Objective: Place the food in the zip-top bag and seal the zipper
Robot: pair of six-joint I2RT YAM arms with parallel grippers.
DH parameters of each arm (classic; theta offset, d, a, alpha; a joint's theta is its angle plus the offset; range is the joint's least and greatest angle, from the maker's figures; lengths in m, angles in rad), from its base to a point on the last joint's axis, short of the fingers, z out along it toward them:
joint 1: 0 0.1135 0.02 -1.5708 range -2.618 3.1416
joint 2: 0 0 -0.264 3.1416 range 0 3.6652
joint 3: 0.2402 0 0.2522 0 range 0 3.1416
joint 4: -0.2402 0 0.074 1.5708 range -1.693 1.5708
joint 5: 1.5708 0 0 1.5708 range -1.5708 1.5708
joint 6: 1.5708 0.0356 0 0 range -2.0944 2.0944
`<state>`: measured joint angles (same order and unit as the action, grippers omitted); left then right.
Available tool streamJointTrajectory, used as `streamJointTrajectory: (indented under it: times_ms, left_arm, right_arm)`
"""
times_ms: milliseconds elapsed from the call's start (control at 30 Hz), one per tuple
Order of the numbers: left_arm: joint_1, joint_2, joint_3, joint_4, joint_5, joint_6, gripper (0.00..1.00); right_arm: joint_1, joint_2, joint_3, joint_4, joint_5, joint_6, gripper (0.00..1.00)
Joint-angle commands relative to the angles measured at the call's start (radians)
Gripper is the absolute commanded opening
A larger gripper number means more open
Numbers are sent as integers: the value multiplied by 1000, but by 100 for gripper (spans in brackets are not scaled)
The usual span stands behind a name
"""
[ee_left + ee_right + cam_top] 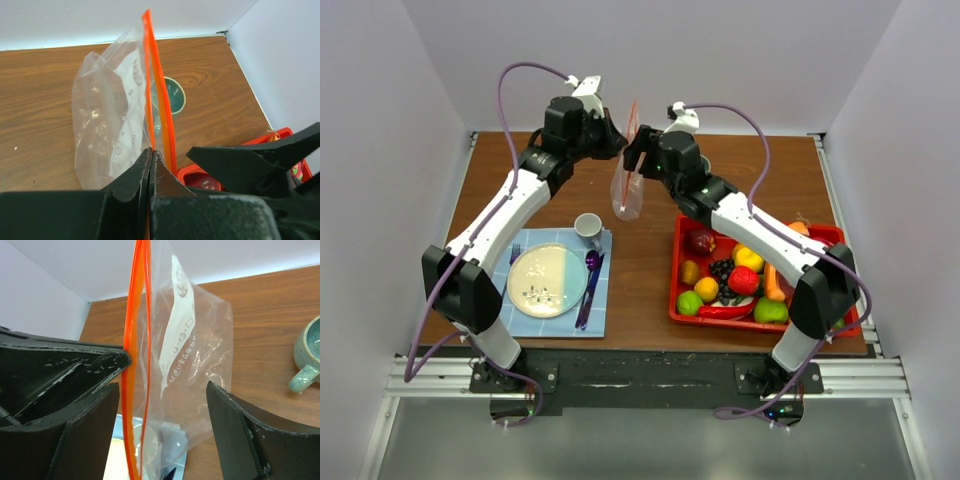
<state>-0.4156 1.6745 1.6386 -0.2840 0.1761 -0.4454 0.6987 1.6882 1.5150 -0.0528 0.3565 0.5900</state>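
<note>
The zip-top bag (629, 192), clear and crinkly, hangs upright above the table's back middle. Its zipper (159, 85) is an orange-red strip running up one edge. My left gripper (150, 154) is shut on that strip at the bag's mouth. My right gripper (162, 432) is open, with its fingers (90, 435) standing on either side of the bag and apart from it. In the top view both grippers meet at the bag's top, the left gripper (618, 140) and the right gripper (638, 152). The food (732, 280) lies in the red tray (678, 285). No food shows inside the bag.
On the left a blue mat (602, 322) carries a plate (547, 280), a cup (587, 228) and a purple spoon (590, 285). The cup (307, 360) also shows in the right wrist view. White walls enclose the table on three sides.
</note>
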Motion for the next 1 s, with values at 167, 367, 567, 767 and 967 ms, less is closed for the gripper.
streamJointTrajectory:
  times_ms: [167, 367, 567, 767, 967]
  left_arm:
    - [-3, -10, 0, 45, 10, 11, 0]
    - [-3, -7, -5, 46, 7, 14, 0]
    - [-3, 4, -3, 49, 6, 16, 0]
    - [-3, 10, -6, 54, 11, 10, 0]
    - [-3, 1, -11, 48, 16, 10, 0]
  right_arm:
    - [-22, 24, 45, -9, 35, -4, 70]
    - [-34, 21, 36, -4, 19, 5, 65]
    - [-39, -1, 14, 17, -8, -9, 68]
    - [-39, 10, 30, 10, -2, -22, 67]
    - [-41, 54, 69, -31, 12, -28, 46]
